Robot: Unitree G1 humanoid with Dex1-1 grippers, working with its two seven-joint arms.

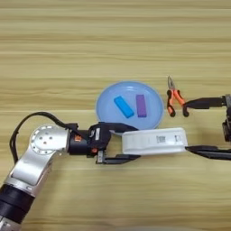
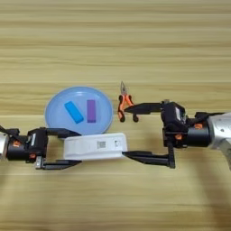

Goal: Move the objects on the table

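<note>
A long white bar (image 1: 154, 141) is held up above the table (image 1: 113, 45), just in front of the plate. My left gripper (image 1: 136, 142) reaches in from the left, its two black fingers closed against the long edges of the bar's left end. The orange-and-black pliers (image 2: 124, 106) lie to the right of the plate, tips pointing away from me. My right gripper (image 2: 127, 131) comes in from the right and is open wide. Its upper finger tip is beside the pliers' handles, and its lower finger tip is at the bar's right end.
A round light-blue plate (image 1: 103, 101) sits behind the bar, holding a blue block (image 1: 123, 107) and a purple block (image 1: 141, 105). The left arm's silver elbow (image 1: 45, 142) and black cable take up the lower left.
</note>
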